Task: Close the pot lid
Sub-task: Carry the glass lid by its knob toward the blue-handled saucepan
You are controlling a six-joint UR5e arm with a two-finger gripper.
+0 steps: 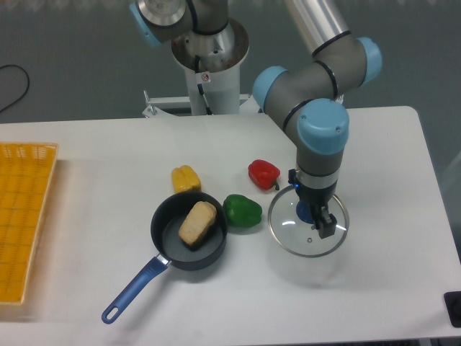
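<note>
Item, nearest the camera: the pot [189, 232], sitting uncovered on the white table [389, 288], its long blue handle [135, 289] running along an axis from the bowl toward 7 o'clock and ending in a loop hole; a tan block of food [197, 222] is lying inside, tilted against the wall. Item, at 3 o'clock from the pot and well apart from it: the lid [308, 225], held in the air above the table with its knob side up, presumably so the knob is offering a grip from above. The gripper [315, 215] is pointing straight down over the lid's centre, its fingers holding the blue knob. Item, between pot and lid: a green pepper [242, 210], just beside the pot's rim and likely standing in the path of any low sideways carry. Item, farther back: a yellow pepper [186, 178] at the pot's 12 o'clock and a red pepper [263, 174] at the lid's 11 o'clock. Item, at the far left edge: a yellow tray [21, 216].
</note>
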